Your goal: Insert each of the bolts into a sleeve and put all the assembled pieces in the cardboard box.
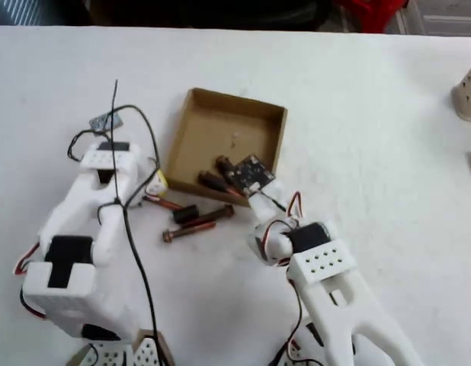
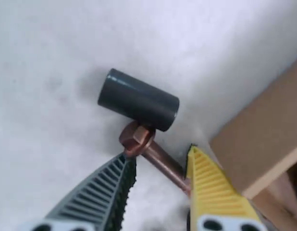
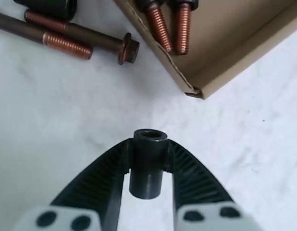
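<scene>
Right gripper [image 3: 148, 144] first: its black ribbed fingers [image 3: 105, 173] are clamped on a smooth black sleeve [image 3: 148, 166], held upright, round bore showing on top. Over to the left gripper [image 2: 160, 155]: one grey ribbed finger [image 2: 105, 192] and one yellow, narrowly parted. A coppery bolt [image 2: 153, 151] lies aslant between them, its hex head up against a second sleeve [image 2: 138, 100], a dark cylinder on its side. Further out, two loose bolts [image 1: 190, 231] lie on the white table [image 1: 373, 114] between the arms, just near of the cardboard box [image 1: 235, 99]. Inside, by its near wall, are two assembled pieces [image 3: 160, 28] with coppery threads. A black cable [image 1: 132, 229] drapes across the left arm.
</scene>
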Robot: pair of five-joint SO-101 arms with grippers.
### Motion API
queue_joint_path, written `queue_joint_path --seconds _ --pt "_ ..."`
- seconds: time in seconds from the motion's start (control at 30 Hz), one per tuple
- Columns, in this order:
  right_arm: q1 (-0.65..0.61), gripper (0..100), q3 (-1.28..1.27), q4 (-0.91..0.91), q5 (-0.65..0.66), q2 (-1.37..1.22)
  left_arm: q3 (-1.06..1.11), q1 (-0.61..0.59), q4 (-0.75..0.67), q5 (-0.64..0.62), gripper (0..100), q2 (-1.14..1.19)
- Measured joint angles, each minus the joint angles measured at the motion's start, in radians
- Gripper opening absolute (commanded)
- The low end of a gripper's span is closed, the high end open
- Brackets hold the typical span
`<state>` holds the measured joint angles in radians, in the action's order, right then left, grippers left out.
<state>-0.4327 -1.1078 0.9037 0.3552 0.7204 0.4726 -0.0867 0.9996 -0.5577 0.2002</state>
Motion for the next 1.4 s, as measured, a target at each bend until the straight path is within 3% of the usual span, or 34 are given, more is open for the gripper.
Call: queue_joint_path --seconds 0.13,0.27,0.67,1.03,1.17,1.4 --pt "0.0 1.5 0.0 0.0 0.0 0.0 -0.005 0.0 -0.005 0.017 1 0.0" --pt "0.0 1.5 0.0 0.0 0.0 0.0 -0.011 -0.005 -0.006 0.08 2 0.002" --pt "0.002 1.5 0.0 -0.002 -0.009 0.0 -0.011 0.002 -0.005 0.101 2 0.002" --pt "-0.1 1.5 0.0 -0.021 -0.333 0.0 0.0 0.006 -0.009 0.187 2 -0.012" --pt "-0.1 1.5 -0.005 -0.1 -0.488 0.0 0.117 0.012 -0.089 0.192 2 -0.11" --pt "-0.1 1.5 -0.15 -0.393 -0.62 0.0 0.25 0.021 -0.176 0.292 2 -0.25"
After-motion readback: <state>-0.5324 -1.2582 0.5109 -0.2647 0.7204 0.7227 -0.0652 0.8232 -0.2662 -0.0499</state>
